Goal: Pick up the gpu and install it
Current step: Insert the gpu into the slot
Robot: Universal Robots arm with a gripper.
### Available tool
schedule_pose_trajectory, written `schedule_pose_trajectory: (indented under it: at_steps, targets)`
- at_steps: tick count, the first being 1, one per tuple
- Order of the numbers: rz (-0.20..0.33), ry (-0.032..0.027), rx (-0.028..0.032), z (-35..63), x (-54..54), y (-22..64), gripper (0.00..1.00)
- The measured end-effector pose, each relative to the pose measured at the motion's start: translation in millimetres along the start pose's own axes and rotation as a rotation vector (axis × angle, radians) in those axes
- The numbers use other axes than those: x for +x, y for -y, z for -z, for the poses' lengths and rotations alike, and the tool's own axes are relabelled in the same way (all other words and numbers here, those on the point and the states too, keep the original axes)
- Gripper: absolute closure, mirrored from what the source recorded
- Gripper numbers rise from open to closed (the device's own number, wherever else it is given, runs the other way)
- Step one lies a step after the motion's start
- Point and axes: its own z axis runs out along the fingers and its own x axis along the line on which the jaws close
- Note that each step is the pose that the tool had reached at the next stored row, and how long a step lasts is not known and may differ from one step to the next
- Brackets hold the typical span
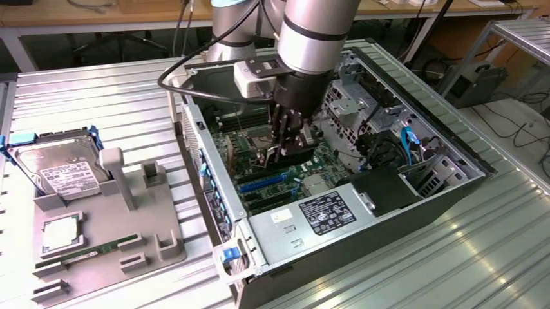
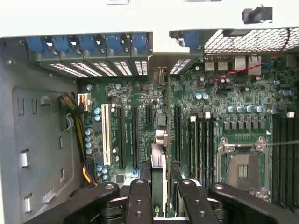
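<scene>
Misalignment threatens: black end effector [image 2: 160, 189], clamped on thin green gpu card [image 2: 159, 161] edge-down over dark motherboard slots [image 2: 178, 133], could jam its contacts.

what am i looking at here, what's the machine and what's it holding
It is a robot arm with a gripping hand. One picture comes from a camera off the arm, the other from a camera on its wrist, looking past the hand. The hand is inside an open computer case, gripping a thin graphics card edge-on above the green main board. On the exterior view's left, a grey tray holds a hard drive, a memory stick and a square chip.
</scene>
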Motion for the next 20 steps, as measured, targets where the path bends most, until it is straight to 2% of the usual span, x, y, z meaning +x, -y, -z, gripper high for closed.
schedule_pose_trajectory:
  at_steps: [8, 13, 20]
  targets:
    - [0.006, -0.0002, 0.0001, -14.2, -1.8, -2.4, 0.74]
    - [0.006, -0.0004, 0.0002, -15.6, -1.9, -2.5, 0.74]
    - [0.006, -0.0005, 0.0001, -23.3, -2.6, -4.4, 0.74]
